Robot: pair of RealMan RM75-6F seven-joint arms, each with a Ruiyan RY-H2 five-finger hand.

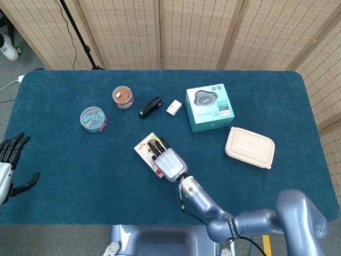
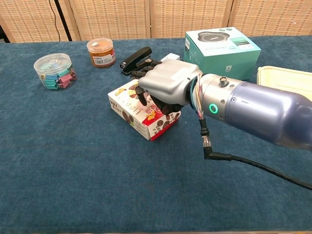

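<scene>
While resting on the snack box (image 2: 141,113), right hand (image 2: 163,87) curled over its top, fingers on the lid, seemingly grasping it. Box flat on table (image 1: 64,160), just in front of black stapler (image 1: 150,106). Left hand (image 1: 9,165) far left of box, released, fingers apart.

The right hand (image 2: 163,84) rests on top of the snack box (image 2: 141,114), fingers (image 2: 142,95) curled over it; a black stapler (image 2: 136,60) lies just behind; a teal box (image 2: 222,46) sits behind the wrist.
</scene>
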